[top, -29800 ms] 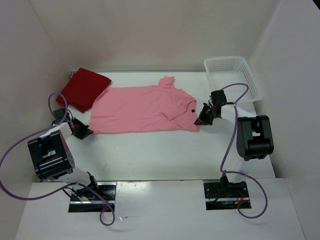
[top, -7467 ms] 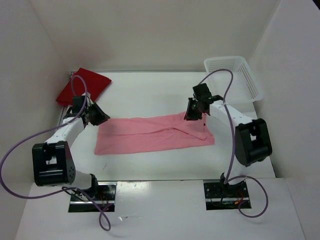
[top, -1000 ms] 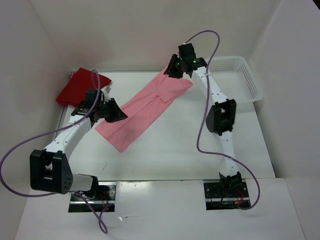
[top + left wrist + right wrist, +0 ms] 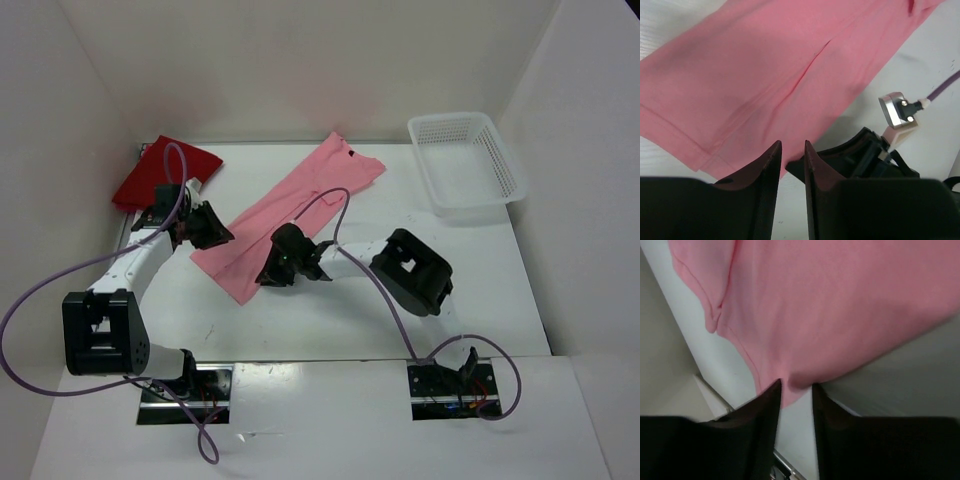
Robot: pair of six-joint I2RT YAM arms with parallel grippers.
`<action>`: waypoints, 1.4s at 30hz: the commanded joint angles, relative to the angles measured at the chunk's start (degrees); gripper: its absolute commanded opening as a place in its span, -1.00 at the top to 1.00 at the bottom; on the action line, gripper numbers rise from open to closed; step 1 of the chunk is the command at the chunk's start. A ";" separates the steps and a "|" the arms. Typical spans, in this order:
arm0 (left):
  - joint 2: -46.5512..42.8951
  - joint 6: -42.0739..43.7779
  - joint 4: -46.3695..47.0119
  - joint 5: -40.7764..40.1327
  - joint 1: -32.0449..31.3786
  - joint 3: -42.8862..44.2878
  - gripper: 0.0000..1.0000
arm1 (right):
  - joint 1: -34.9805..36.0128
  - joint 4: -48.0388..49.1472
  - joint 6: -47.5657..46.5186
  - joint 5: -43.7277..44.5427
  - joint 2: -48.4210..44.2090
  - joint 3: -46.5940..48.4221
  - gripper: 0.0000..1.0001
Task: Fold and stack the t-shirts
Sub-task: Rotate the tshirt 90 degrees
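A pink t-shirt (image 4: 300,210), folded lengthwise, lies flat and diagonal on the table, its collar end at the back. My left gripper (image 4: 215,230) sits at the left corner of its hem. Its jaws stand narrowly apart with nothing between them (image 4: 792,145), the pink cloth (image 4: 765,65) just past the tips. My right gripper (image 4: 272,272) is low at the near hem corner and open (image 4: 795,386), with that corner of the shirt (image 4: 840,300) at its fingertips. A dark red t-shirt (image 4: 160,175) lies folded at the back left.
A white mesh basket (image 4: 452,120) stands at the back right. White walls close in the table on three sides. The right arm's black wrist body (image 4: 860,155) and a purple cable show just past the left fingers.
The right arm has swung from the shirt's raised far end down to the near hem corner. The far end now lies flat on the table. The left gripper has shifted slightly left.
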 commanded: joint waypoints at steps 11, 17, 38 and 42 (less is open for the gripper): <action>0.63 1.62 0.23 1.21 -4.38 -2.58 0.25 | -4.82 -6.16 -5.91 -0.72 -17.54 -17.33 1.00; -0.07 -1.62 -1.00 1.74 -13.86 -7.84 0.19 | -15.27 -16.08 -12.68 -3.46 -40.57 -38.69 1.00; -5.34 -15.69 -5.92 -9.33 -35.33 -16.20 -0.04 | -18.89 -25.07 -1.10 -8.21 -70.31 -56.73 0.06; -7.98 -19.02 -3.31 -10.31 -35.33 -19.89 -0.11 | -17.84 -24.37 1.97 -9.52 -74.02 -59.28 0.06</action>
